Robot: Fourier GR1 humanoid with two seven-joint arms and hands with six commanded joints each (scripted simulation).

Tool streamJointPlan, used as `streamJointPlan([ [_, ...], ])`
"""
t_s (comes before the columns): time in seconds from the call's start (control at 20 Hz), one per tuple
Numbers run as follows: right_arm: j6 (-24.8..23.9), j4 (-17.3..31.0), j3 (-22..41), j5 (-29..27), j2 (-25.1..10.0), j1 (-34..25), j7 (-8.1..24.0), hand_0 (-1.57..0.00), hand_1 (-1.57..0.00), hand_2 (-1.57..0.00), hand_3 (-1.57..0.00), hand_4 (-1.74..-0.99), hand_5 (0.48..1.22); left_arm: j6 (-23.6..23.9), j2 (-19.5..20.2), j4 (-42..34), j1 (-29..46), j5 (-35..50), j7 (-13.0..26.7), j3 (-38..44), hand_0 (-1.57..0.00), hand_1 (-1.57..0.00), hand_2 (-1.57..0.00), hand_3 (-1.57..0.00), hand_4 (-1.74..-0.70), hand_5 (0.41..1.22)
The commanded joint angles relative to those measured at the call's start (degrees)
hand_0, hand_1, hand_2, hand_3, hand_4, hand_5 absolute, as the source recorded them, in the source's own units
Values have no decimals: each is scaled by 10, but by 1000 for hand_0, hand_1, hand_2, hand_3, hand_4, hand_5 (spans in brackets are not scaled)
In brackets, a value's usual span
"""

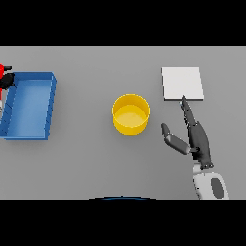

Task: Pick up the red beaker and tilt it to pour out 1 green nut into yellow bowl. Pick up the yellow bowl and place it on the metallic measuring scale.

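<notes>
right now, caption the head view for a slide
Right hand open beside yellow bowl, fingertips near scale.

red beaker: showing only as a red sliver, the left edge cutting it off
left hand: lying mostly beyond the left edge, its fingers staying unreadable
blue bin: losing its near-left corner past the left edge

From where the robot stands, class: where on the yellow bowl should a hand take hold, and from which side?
Probably the yellow bowl by its upright wall, from the robot's right. It stands open side up, round and fairly deep, so fingers and thumb can wrap its side. The right hand lies open just beside it, thumb toward the bowl, nothing between them.
</notes>
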Motion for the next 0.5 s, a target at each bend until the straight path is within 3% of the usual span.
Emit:
streamJointPlan([
  [0.0, 1, 3, 0, -1, 1, -5, 8, 1, 1, 1, 1, -1170, 683, 6, 1, -14, 8, 4, 10, -10, -1571, -1571, -1571, -1384, -1741, 1076],
  [0.1, -4, 4, -1, 2, 3, -11, 16, 1, 1, 1, 1, -1168, 679, -9, 18, -48, 18, 27, 34, -24, -1571, -1571, -1571, -1366, -1735, 955],
  [0.15, -5, 5, 2, 4, 6, -13, 13, 1, 1, 1, 1, -1165, 678, -24, 33, -69, 28, 38, 35, -32, -1571, -1571, -1571, -1407, -1661, 888],
  [0.25, -7, -3, -1, 4, 1, -8, 13, 1, 1, 1, 1, -1163, 671, -62, 58, -104, 40, 45, 10, -45, -1571, -1545, -1489, -1238, -1311, 774],
  [0.3, -6, -4, 0, 5, -1, -6, 11, 1, 1, 1, 1, -1159, 669, -81, 67, -121, 46, 46, -8, -51, -1495, -1380, -1311, -1098, -1155, 740],
  [0.35, -4, -3, 3, 6, -1, -3, 10, 1, 1, 1, 1, -1161, 669, -108, 72, -132, 53, 58, -27, -48, -1253, -1104, -1049, -884, -1031, 714],
  [0.45, -1, -5, 3, 1, 1, 1, 7, 1, 1, 1, 1, -1156, 673, -144, 81, -137, 61, 78, -34, -43, -802, -706, -671, -565, -870, 682],
])
